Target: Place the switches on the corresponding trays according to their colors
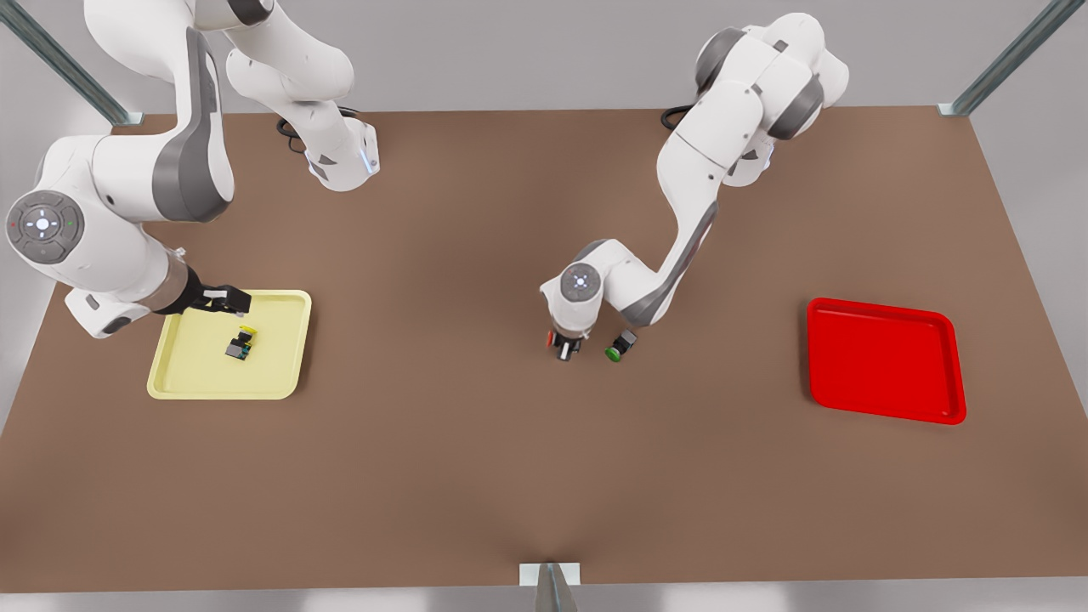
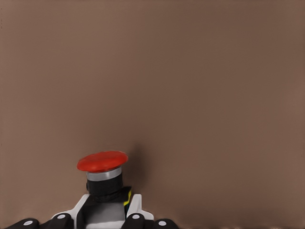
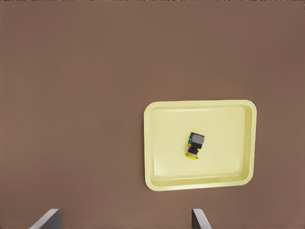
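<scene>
Nothing sits on the near strip of the brown matte tabletop (image 1: 476, 476).

Mid-table, on the front view's left, lies the pale yellow square plastic tray (image 1: 183, 378) with raised rim and rounded corners. The yellow-capped push-button switch (image 1: 240, 342) with a grey-and-black blocky body lies on its side inside that tray, roughly central, clear of the rim; the right wrist view shows the same switch (image 3: 195, 144) in the tray (image 3: 224, 179).

The right gripper (image 1: 228, 299) hangs over the tray's far-left corner, above the switch and not touching it. Its fingers (image 3: 46, 218) are spread wide and hold nothing.

Near table centre, the left gripper (image 1: 564, 347) is down at the tabletop, jaws closed onto the body of the red-capped push-button switch (image 2: 102, 162). In the left wrist view the body is pinched between the pads, red cap sticking out past the fingertips. In the front view the red cap (image 1: 550, 338) shows at the gripper's side.

Just beside it, toward the front view's right, a green-capped push-button switch (image 1: 619, 347) lies on the table, close to the left gripper but apart from it.

On the front view's right, well apart from everything else, is the bright red square plastic tray (image 1: 884, 399), sitting slightly rotated, with no switch in it.
</scene>
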`<action>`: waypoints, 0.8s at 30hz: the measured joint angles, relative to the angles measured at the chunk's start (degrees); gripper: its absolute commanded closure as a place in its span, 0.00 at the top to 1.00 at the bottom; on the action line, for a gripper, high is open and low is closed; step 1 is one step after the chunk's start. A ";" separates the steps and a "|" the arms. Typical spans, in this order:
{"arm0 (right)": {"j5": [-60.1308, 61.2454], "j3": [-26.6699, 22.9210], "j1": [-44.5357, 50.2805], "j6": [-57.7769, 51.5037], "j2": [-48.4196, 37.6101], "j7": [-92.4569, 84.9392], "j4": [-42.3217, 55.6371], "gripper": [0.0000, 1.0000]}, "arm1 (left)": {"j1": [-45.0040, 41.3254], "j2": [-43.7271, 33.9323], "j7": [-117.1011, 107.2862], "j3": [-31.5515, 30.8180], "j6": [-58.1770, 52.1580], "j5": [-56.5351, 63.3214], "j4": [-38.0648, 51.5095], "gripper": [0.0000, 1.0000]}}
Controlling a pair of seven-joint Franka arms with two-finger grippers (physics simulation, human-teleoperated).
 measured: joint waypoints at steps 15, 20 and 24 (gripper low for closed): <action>-0.09 -0.09 -0.08 -0.01 0.00 -0.09 -0.08 1.00 | 48.12 -22.54 11.90 -18.77 -22.11 -2.23 -8.93 0.44; -0.09 -0.09 -0.08 -0.01 0.09 -0.09 -0.08 1.00 | 65.90 -23.04 24.52 -18.60 -22.74 -2.47 -10.59 0.44; -0.09 -0.09 -0.08 -0.01 0.04 -0.09 -0.08 1.00 | 75.88 -20.97 32.94 -18.51 -21.90 -1.41 -13.30 0.44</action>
